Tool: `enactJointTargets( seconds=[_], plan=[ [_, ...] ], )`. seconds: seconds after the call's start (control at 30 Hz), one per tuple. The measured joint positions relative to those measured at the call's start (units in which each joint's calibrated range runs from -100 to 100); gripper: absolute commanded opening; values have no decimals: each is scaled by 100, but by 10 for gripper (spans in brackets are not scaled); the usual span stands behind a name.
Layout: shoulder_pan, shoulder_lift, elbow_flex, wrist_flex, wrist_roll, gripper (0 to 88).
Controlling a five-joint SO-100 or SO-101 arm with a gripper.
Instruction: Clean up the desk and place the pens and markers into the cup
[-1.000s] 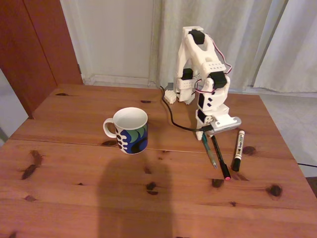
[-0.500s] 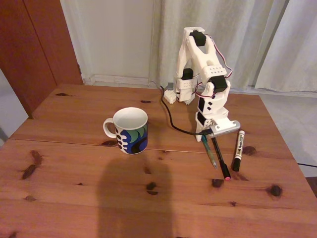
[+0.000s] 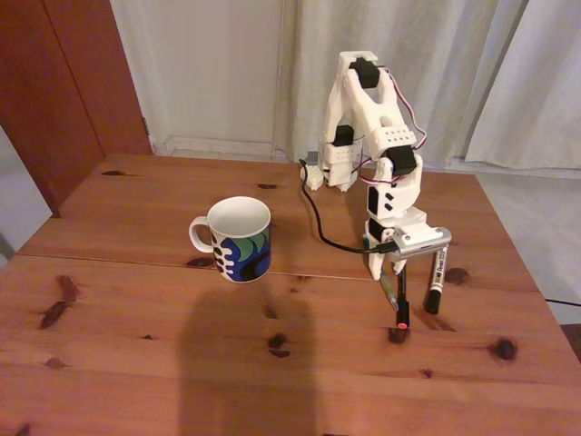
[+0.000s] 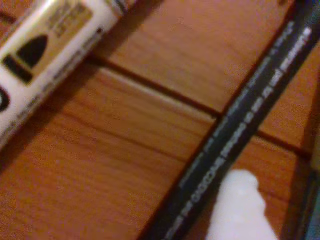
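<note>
Gripper [image 3: 388,272] is lowered over the black pen [image 3: 400,302] and teal pen [image 3: 388,291] at the desk's [image 3: 136,300] three o'clock; jaws are part open. White marker [image 3: 435,283] lies alongside; the cup [image 3: 240,240] is seen at nine o'clock

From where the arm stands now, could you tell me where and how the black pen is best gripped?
Grip the black pen at mid-barrel, coming down from above with the fingers across its width. It lies flat on the desk, slim and round, so the ends offer little. The green pen lies close on its left in the fixed view and the white marker on its right, so the fingers likely have little room.
</note>
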Motion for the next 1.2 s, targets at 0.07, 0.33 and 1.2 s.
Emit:
enactJointTargets(
  seconds=[0.07,0.33,1.2],
  plan=[
    [0,0,0,-8,0,155],
    [95,8,0,-8,0,10],
    [968,-2847,1163,-572,-654,8]
  ],
)
